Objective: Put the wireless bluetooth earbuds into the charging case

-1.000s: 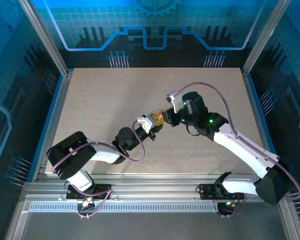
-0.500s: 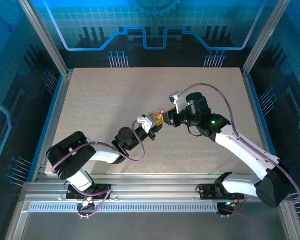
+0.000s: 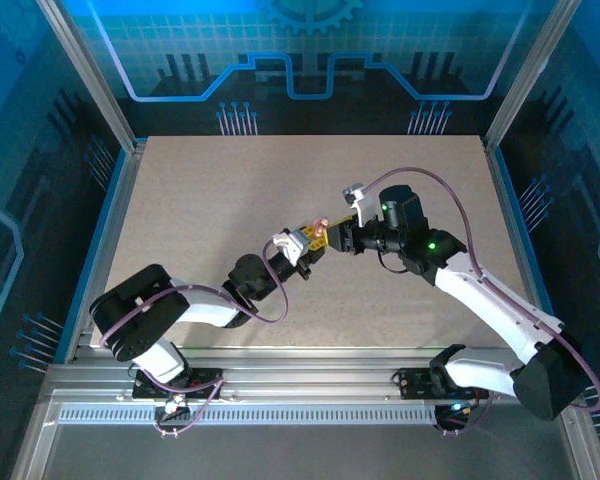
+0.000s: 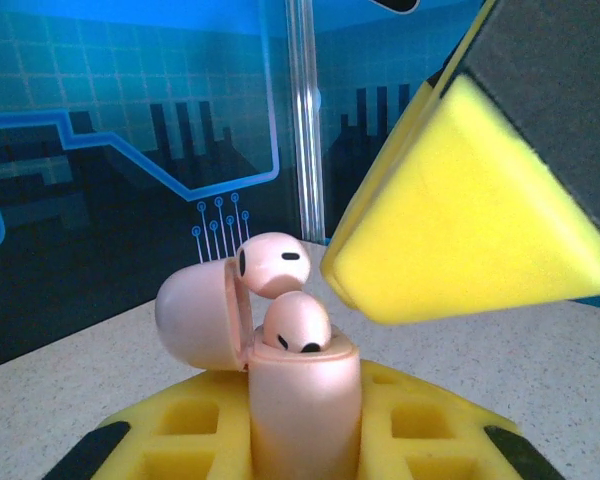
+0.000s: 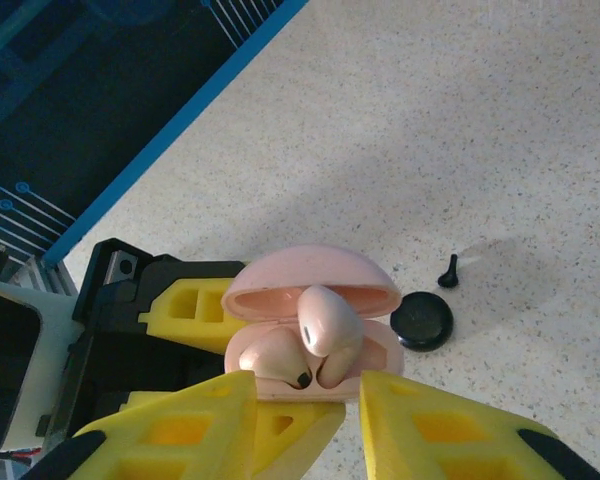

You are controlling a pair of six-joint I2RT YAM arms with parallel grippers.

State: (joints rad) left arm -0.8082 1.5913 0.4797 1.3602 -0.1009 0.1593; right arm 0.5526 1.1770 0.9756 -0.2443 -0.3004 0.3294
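My left gripper is shut on the body of the pale pink charging case, holding it upright with its lid swung open. One pink earbud sits low in its slot. The second pink earbud stands higher, its stem in the case and its head near the lid. Just in front of the case, my right gripper is open, its yellow fingers either side and nothing between them. On the table lies a tiny black earbud.
A small round black case lies on the speckled table just beyond the pink case, next to the black earbud. Metal rails and blue walls ring the tabletop.
My right gripper has opened and let go of the upper pink earbud, drawing back slightly to the right. The left gripper and the case have stayed put.
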